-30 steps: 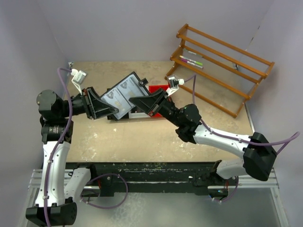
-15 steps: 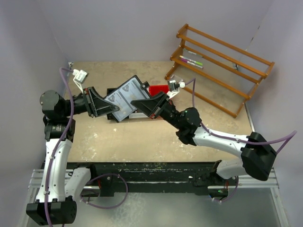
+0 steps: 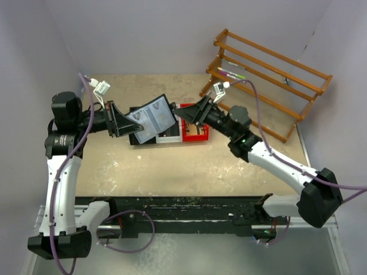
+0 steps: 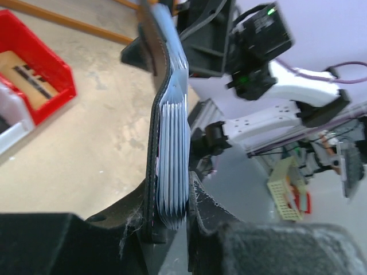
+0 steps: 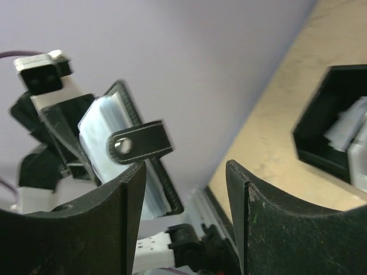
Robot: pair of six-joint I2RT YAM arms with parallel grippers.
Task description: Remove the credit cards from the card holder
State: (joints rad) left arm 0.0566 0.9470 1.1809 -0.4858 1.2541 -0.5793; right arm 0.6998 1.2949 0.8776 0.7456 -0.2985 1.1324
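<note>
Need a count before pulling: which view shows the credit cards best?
Left wrist: the credit cards show edge-on, stacked inside the card holder. Top external shows only their flat faces; right wrist shows a blurred slice behind the snap strap.

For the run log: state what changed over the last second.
The right jaws let go of the small black folding card holder, opened and pulled back rightward. The left jaws stay clamped on it, the thin grey-blue plastic cards still inside.

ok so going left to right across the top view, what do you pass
left tool → card holder → right tool → wooden rack
</note>
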